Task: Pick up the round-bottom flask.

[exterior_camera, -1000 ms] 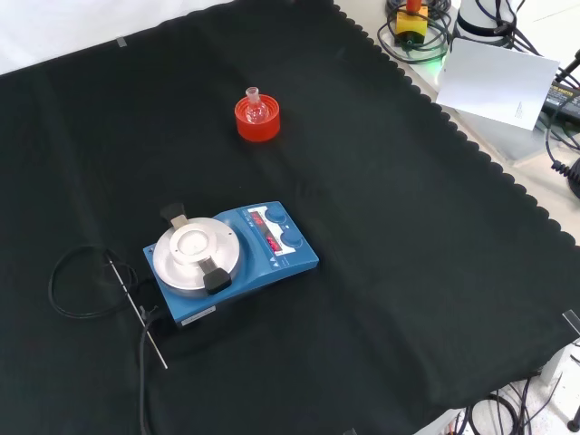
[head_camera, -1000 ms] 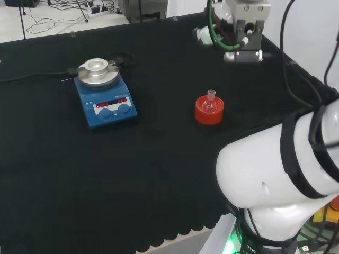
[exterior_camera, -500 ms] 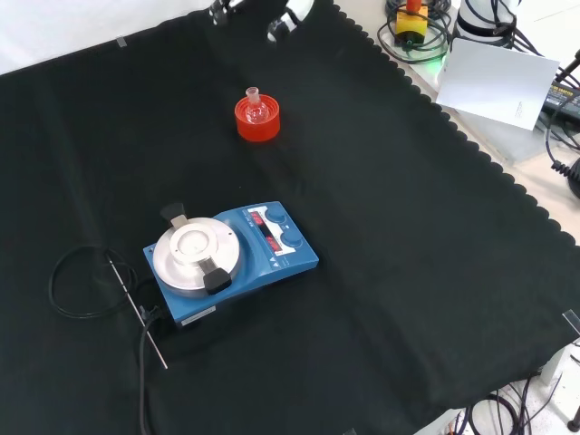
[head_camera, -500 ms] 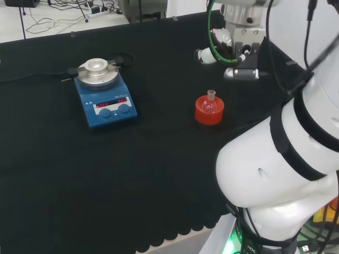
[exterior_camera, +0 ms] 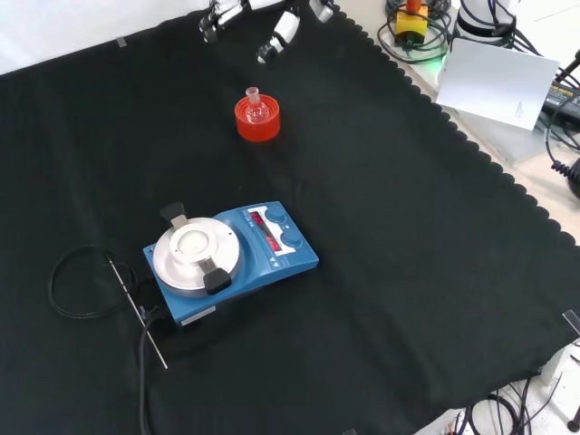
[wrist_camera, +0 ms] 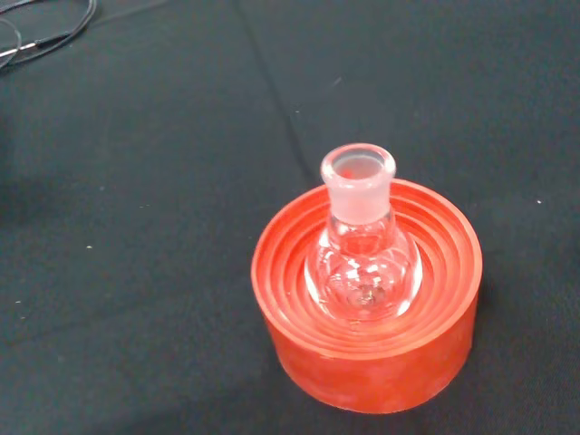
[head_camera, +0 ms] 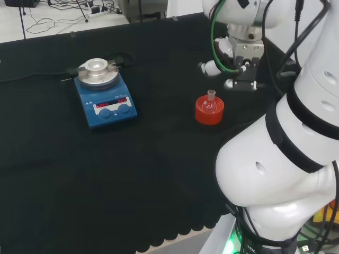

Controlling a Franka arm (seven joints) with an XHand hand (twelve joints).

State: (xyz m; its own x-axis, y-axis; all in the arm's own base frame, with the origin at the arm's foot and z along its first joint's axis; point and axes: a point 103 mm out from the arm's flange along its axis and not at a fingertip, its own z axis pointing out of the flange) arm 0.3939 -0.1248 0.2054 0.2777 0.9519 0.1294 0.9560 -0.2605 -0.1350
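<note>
On the black cloth [exterior_camera: 408, 227] the round-bottom flask [exterior_camera: 256, 106] sits upright in its red ribbed stand [exterior_camera: 257, 122] (light, unfixed), so the hand [exterior_camera: 276, 23], fingers relaxed and empty, might drag both over.

White arm [head_camera: 275, 174], black bands, green cable [head_camera: 213, 39].

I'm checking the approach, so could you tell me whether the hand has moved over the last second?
Yes. In the front view the hand has come in from the top edge, down toward the flask on its red stand.
</note>
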